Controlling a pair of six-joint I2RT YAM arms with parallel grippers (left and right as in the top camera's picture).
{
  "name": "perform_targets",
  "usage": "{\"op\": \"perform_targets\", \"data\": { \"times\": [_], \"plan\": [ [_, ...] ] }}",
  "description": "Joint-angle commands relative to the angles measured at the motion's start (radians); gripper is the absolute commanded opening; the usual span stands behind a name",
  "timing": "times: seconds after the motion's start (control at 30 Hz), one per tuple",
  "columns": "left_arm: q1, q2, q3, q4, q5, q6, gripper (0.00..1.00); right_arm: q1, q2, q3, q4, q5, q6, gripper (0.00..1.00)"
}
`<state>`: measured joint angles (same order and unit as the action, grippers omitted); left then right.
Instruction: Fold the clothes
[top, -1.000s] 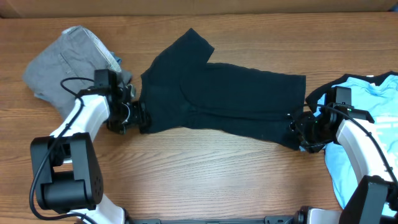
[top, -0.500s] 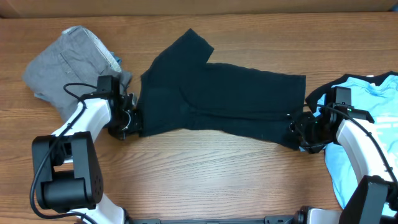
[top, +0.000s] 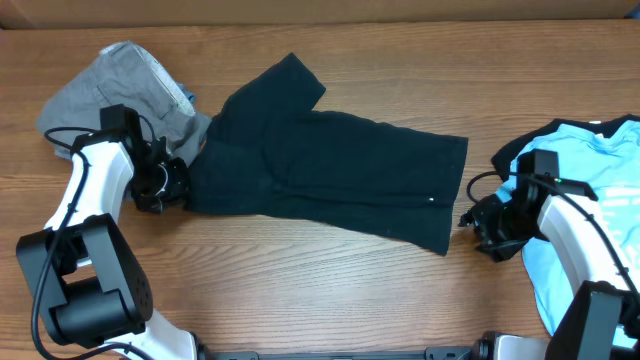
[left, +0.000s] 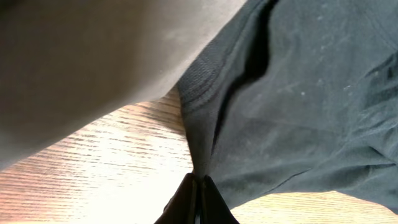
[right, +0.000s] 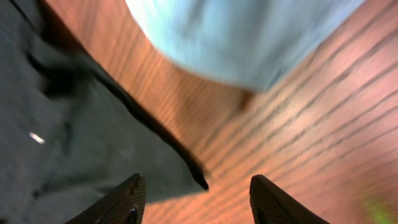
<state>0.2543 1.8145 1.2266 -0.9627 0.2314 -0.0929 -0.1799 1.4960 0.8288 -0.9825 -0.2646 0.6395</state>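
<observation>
Black T-shirt (top: 330, 175) lies spread flat across the middle of the desk (top: 330, 300), one sleeve angled toward the far edge.

Left hand (top: 160, 187) sits at the shirt's left edge. The wrist view shows its fingers pinched together on a fold of the black collar.

Right hand (top: 480, 222) is just off the shirt's lower right corner, fingers spread wide with nothing gripped.

Grey trousers (top: 110, 85) are bunched at far left. Light blue T-shirt (top: 590, 150) lies at the right edge, partly under the right arm.
</observation>
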Motion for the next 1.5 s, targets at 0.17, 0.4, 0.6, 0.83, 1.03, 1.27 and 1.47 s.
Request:
{"op": "perform_targets", "data": {
  "times": [0.17, 0.4, 0.6, 0.83, 1.03, 1.27, 1.47],
  "plan": [
    [-0.014, -0.004, 0.009, -0.001, 0.013, 0.035, 0.05, 0.083, -0.013, -0.128, 0.11, -0.08, -0.01, 0.55],
    [-0.014, -0.004, 0.009, -0.002, 0.013, 0.035, 0.05, 0.086, -0.013, -0.166, 0.204, -0.132, -0.011, 0.46],
    [-0.014, -0.004, 0.009, -0.006, 0.0, 0.038, 0.04, 0.085, -0.014, -0.162, 0.225, -0.135, -0.011, 0.04],
    [-0.011, -0.013, 0.01, -0.051, -0.006, 0.048, 0.04, 0.005, -0.042, 0.072, -0.063, -0.042, -0.183, 0.04],
    [-0.011, -0.013, 0.004, -0.079, -0.082, 0.039, 0.04, 0.001, -0.047, 0.13, -0.217, 0.092, -0.131, 0.04],
    [-0.011, -0.013, 0.004, -0.116, -0.147, 0.017, 0.12, 0.001, -0.047, 0.124, -0.296, 0.147, -0.115, 0.07],
    [-0.011, -0.013, 0.004, -0.128, -0.145, 0.018, 0.53, 0.001, -0.047, 0.124, -0.302, 0.151, -0.116, 0.66]
  ]
}}
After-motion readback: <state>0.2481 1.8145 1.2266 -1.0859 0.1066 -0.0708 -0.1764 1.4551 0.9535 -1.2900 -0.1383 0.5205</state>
